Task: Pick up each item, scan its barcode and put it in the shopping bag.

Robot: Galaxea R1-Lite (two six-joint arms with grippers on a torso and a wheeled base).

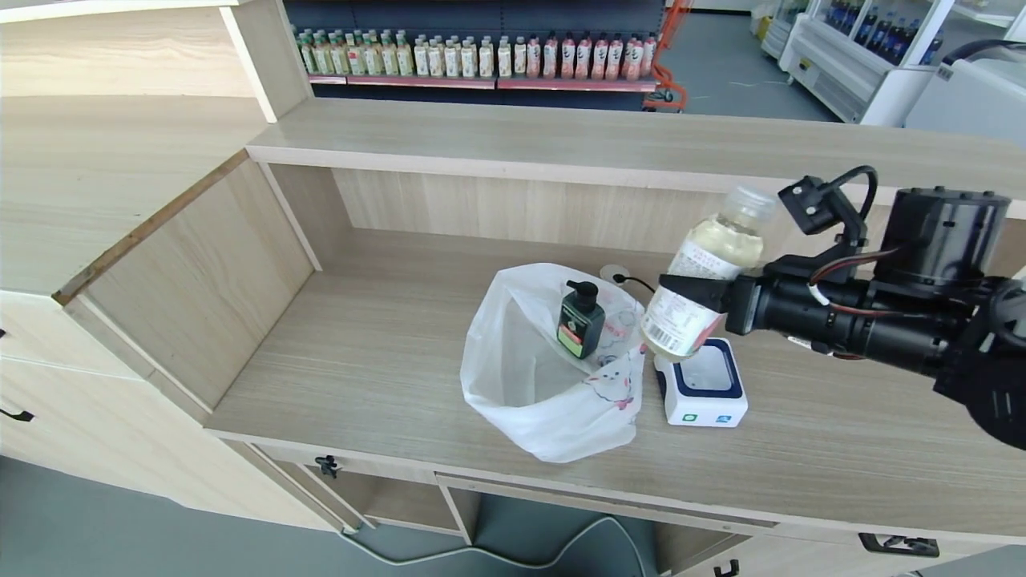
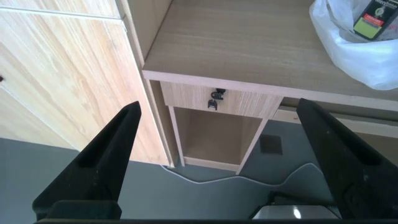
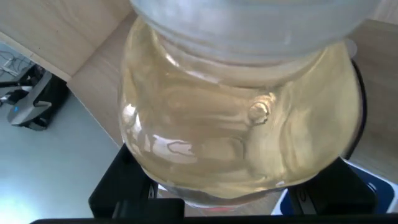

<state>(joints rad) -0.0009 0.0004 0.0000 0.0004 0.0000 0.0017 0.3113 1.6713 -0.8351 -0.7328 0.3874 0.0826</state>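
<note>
head view is showing the right claw (image 1: 696, 298) clamping a clear plastic bottle of pale yellow drink (image 1: 721, 244) around its white label. the bottle is hanging in the air, tilting, with its clear cap pointing up toward the back of the pale wooden counter (image 1: 385, 353). its lower end, with the barcode facing out, is hovering over the near-bag corner of a small white and blue scanner box (image 1: 705, 385). the scanner is sitting on the counter just beside a white plastic shopping bag (image 1: 513, 377). the bag is standing open, and a dark green pump bottle (image 1: 580, 320) is leaning upright inside it.

from the right wrist, the bottle (image 3: 242, 124) is bulging between dark fingers (image 3: 124, 186) that are pressing on both its sides.

from the left wrist, the left claw (image 2: 217, 115) is hanging with its two black fingers (image 2: 106, 162) spread wide apart and gripping nothing. it is hovering high in front of the counter, facing a drawer front with a small black lock (image 2: 216, 98). a piece of the bag (image 2: 354, 56) and the pump bottle (image 2: 373, 15) are peeking in at a corner.
</note>
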